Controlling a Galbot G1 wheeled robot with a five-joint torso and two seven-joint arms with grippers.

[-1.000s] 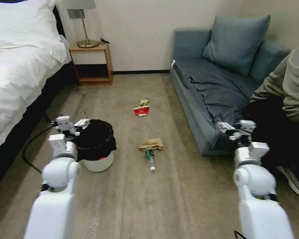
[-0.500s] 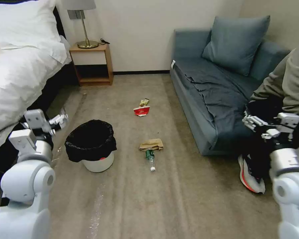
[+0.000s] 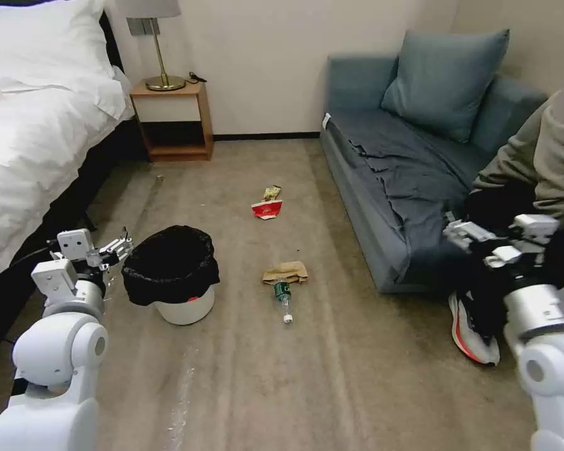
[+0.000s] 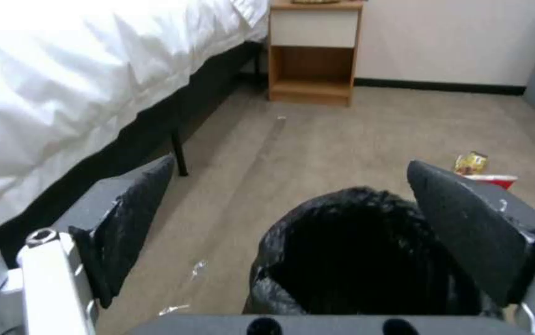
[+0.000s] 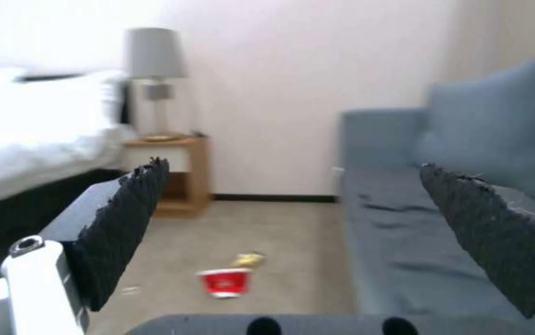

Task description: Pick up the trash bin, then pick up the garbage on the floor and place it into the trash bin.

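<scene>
My left gripper point(image 3: 116, 245) hangs wide open and empty just beside the trash bin point(image 3: 177, 275), which stands upright on the carpet point(image 3: 332, 363) near the bed point(image 3: 25, 138). The bottle point(image 3: 283, 299) lies flat, cap toward me, touching the brown paper bag point(image 3: 286, 272). My right gripper point(image 3: 464, 233) gapes empty by the sofa point(image 3: 395, 181).

The trash bin point(image 4: 367, 260) is cut off by the lower edge of the left wrist view, its pale body hidden under the black bag; the red-and-white wrapper point(image 4: 490, 178) is partly hidden behind one finger of the left gripper point(image 4: 292, 228); in the right wrist view the gold-yellow snack wrapper point(image 5: 247, 259) is too blurred to read; the bottle's green label point(image 3: 282, 290) is too small to read.
</scene>
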